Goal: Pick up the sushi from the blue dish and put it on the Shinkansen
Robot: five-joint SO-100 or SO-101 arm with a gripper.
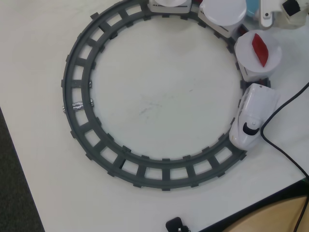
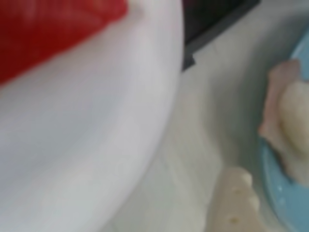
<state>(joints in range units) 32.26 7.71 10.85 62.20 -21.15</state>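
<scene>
In the wrist view the pale sushi (image 2: 289,121) with pinkish edging lies in the blue dish (image 2: 282,193) at the right edge. One white fingertip (image 2: 234,198) of my gripper stands just left of the dish rim, apart from the sushi, with nothing pressed against it; the other finger is out of frame. In the overhead view my gripper (image 1: 267,18) hangs at the top right over a sliver of the blue dish (image 1: 251,7). The white Shinkansen (image 1: 253,116) sits on the track at the right, with plate-topped cars behind it.
The grey ring track (image 1: 77,104) fills the white table. The plate (image 1: 270,60) behind the train carries a red diamond piece (image 1: 259,48), which looms close in the wrist view (image 2: 53,34). An empty plate (image 1: 222,12) follows. A black cable (image 1: 285,145) runs at the right.
</scene>
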